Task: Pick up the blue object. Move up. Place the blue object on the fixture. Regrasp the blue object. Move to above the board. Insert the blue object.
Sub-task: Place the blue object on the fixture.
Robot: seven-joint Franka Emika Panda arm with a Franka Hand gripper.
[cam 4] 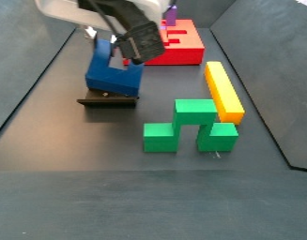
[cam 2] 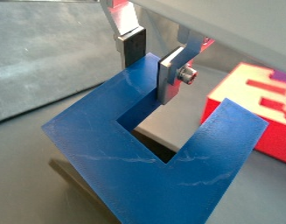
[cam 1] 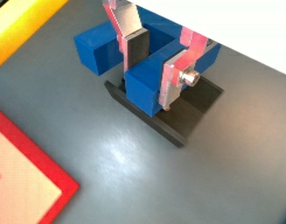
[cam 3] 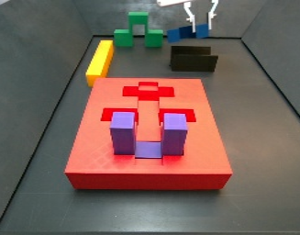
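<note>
The blue object [cam 2: 156, 171], a U-shaped block, was held in the air, clear of the fixture [cam 1: 169, 118], its prongs rising away from the dark base plate. In a side view the block [cam 4: 113, 70] hung tilted over the bracket [cam 4: 108, 99], with the arm's black wrist directly above it. The pincer [cam 1: 156, 59] straddled one prong: in a wrist view one silver finger [cam 1: 174, 74] lay against the prong's outer face and the other stood in the slot between the prongs. In the other wrist view the pincer [cam 2: 155, 59] looked the same, with the pads pressing the prong.

This looked like the placing stage. To do it well, the block should rest fully against the fixture's back wall before the fingers shift, so it does not tip. The new grip ought to sit centred on the prong, pads flat on both faces, leaving the part that enters the recess free.

The red board [cam 3: 149, 133] lay well apart, a purple U-shaped block [cam 3: 145, 133] already seated in it. A yellow bar [cam 3: 101, 60] and green blocks [cam 4: 187, 125] stood aside, so the lift should go straight up first.
</note>
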